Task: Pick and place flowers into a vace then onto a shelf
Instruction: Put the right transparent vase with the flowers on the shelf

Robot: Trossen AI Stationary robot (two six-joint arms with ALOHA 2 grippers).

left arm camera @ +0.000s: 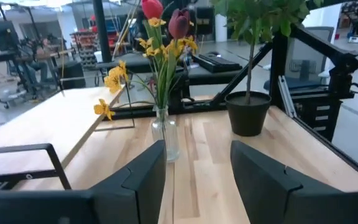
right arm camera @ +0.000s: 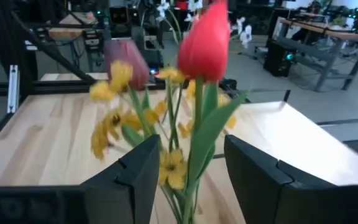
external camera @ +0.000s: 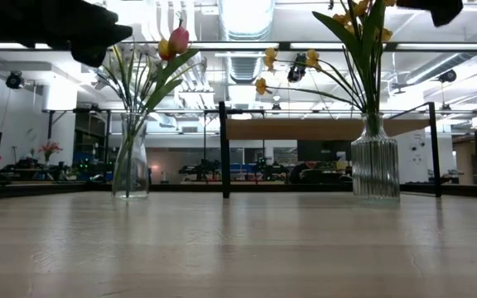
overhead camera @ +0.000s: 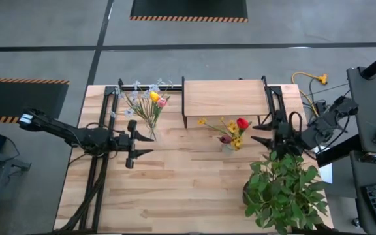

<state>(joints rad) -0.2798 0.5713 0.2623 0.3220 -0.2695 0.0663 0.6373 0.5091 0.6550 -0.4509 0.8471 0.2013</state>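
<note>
Fingers of both grippers stand apart, holding nothing. The right gripper [overhead camera: 262, 133], right of centre in the high view, faces the ribbed clear glass vase [external camera: 375, 169] of red, dark red and yellow flowers [overhead camera: 234, 130]; in its wrist view the red tulip-like head [right arm camera: 205, 42] rises just ahead of the spread fingers [right arm camera: 143, 167]. The left gripper [overhead camera: 136, 145], left of centre, points across the plank tabletop [overhead camera: 188, 189] toward that same bouquet, well apart from it.

A second bunch, pale blue-white sprigs with yellow and pink heads [overhead camera: 146, 99], stands in a plain clear glass vase [external camera: 130, 168] at upper left of the table. The light wood shelf on thin black legs [overhead camera: 224, 98] sits at top centre, behind the ribbed vase, its board bare. A bushy green potted plant [overhead camera: 284, 188] fills the lower right.

Judging by looks, the ribbed vase is smooth, rigid, breakable and top-heavy under its tall stems. The flowers are soft and would crush or bend. A hold on the glass body below the neck seems safest, kept upright.
</note>
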